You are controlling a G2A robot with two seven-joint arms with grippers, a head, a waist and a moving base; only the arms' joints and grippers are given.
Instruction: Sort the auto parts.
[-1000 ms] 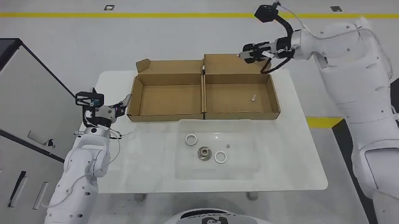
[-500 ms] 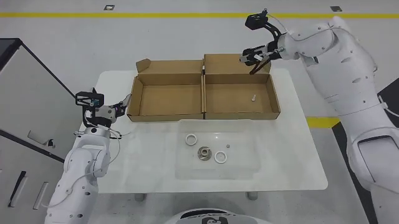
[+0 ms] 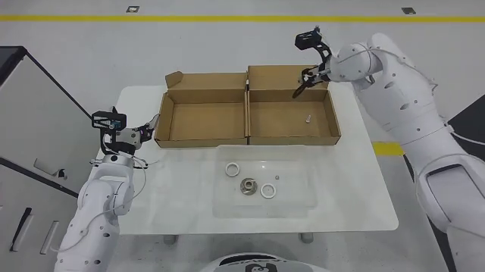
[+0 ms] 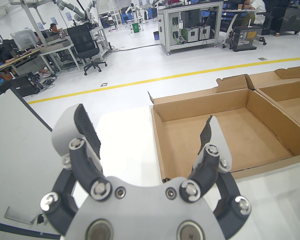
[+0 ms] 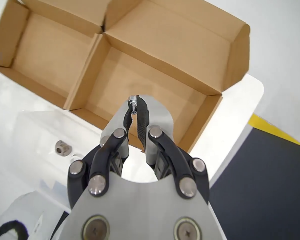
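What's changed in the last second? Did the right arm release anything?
The right end effector moved nearer, from the far rim of the right-hand box to over its far end, still shut on a small screw; nothing released. The left end effector, open at the table's left side, the small part lying in that box and the parts in the tray stayed put.

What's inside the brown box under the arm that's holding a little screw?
One small silver screw lies on the floor of that box. The right gripper hangs over its far side, shut on a second screw, hiding that bit of floor.
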